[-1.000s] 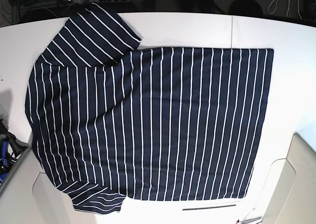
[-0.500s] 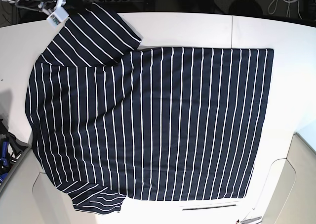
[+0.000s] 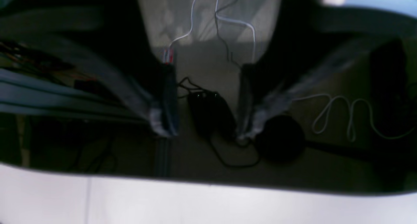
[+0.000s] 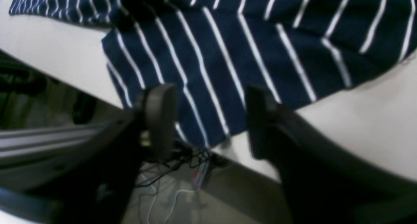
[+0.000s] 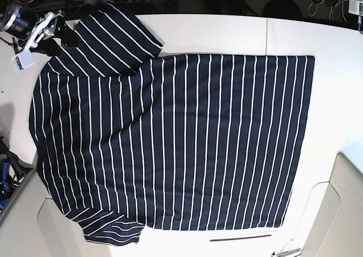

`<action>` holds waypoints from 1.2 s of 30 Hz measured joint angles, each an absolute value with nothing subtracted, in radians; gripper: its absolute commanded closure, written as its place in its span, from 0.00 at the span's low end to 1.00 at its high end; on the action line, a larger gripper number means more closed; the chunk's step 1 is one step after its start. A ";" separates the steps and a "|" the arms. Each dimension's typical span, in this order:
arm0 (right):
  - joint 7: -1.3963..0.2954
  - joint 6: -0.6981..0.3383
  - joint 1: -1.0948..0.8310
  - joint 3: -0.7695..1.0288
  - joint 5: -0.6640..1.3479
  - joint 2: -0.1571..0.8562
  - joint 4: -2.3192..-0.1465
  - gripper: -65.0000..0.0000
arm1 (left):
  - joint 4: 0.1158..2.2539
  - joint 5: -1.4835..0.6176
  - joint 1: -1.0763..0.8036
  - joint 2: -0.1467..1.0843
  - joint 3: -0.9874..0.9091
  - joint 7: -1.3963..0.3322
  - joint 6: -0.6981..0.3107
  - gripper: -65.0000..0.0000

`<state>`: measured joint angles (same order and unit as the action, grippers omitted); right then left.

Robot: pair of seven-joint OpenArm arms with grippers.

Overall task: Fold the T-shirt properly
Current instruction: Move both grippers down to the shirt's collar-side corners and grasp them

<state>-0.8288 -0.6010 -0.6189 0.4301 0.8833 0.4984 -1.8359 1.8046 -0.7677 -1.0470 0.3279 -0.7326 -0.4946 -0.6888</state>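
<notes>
Fabric of the T-shirt lay flat on the table; right gripper hung parted over its sleeve, left gripper gaped beyond the table.

White table; flat striped T-shirt

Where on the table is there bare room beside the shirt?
Bare table lies left of the T-shirt hem, and a strip runs along the far edge beside the upper sleeve. The near-right is crowded: fabric reaches the table edge, and the right hand hovers at that sleeve.
</notes>
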 measured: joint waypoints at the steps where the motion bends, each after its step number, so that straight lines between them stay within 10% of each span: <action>1: -0.828 -0.600 -0.611 0.430 0.883 0.498 -1.821 0.35 | 1.805 -0.773 -1.047 0.338 -0.732 -0.494 -0.689 0.46; 36: -0.832 -0.610 -0.535 0.419 0.983 0.368 -1.573 0.33 | 1.420 -0.812 -0.545 0.537 -0.622 -0.611 -0.656 0.37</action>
